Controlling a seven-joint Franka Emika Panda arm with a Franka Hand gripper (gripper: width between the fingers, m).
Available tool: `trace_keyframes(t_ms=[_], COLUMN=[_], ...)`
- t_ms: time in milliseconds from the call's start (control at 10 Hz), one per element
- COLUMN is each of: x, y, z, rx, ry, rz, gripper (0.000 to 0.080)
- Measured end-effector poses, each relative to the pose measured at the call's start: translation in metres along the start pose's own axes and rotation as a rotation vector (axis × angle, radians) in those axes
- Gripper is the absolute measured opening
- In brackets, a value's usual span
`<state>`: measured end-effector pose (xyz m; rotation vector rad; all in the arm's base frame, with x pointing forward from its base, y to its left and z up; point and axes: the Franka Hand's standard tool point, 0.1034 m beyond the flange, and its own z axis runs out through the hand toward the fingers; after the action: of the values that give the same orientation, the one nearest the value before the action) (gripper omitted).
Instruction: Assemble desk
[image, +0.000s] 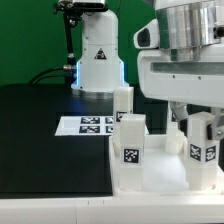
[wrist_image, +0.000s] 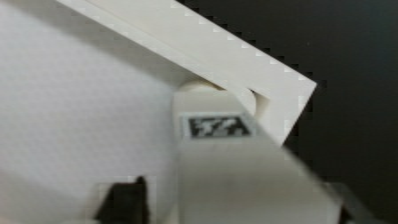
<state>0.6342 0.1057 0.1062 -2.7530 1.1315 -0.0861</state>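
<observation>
The white plastic tray-like tabletop (image: 150, 165) is seen lying upside down on the black table (image: 45, 130), at about five o'clock in the exterior view. Four white square-section legs are seen standing upright from its corners: a far leg (image: 123, 101) at about ten o'clock of the tabletop, a near leg (image: 132, 140) with a black-and-white tag at nine o'clock, a third leg (image: 201, 138) at three o'clock, directly beneath the arm, and a fourth partly hidden behind the gripper. In the wrist view this third leg (wrist_image: 222, 135) is shown with its tag facing the camera, seated at the corner where the tabletop's raised rim (wrist_image: 196, 50) turns.

The gripper (image: 197, 118) is placed over the top of the third leg; its jaws are opening, letting go of the leg.

The step in hand is judged to be the screwing of this leg into its socket. It is best done by keeping the leg vertical, re-gripping squarely and turning without side pressure, so that the tabletop is not dragged.

The marker board (image: 88, 125) lies flat at ten o'clock, just beside the tabletop, before the white robot base (image: 97, 60).
</observation>
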Motion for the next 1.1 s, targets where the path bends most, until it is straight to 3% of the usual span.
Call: trace_keyframes(t_ms=[100, 300, 400, 600, 800, 1100], x=[-0.003, -0.007, -0.006, -0.013, -0.011, -0.008], y=[-0.003, -0.004, -0.003, -0.01, -0.004, -0.001], z=[-0.002, -0.003, -0.002, -0.003, -0.002, -0.001], rx=[0.005, 0.003, 0.002, -0.039, -0.061, -0.06], ry=[-0.001, -0.001, -0.001, 0.022, -0.014, -0.016], rz=[-0.077, -0.176, -0.222, -0.603, -0.925, -1.048], gripper=[0.0609, 0.0637, 0.0647, 0.0649, 0.0649, 0.0626])
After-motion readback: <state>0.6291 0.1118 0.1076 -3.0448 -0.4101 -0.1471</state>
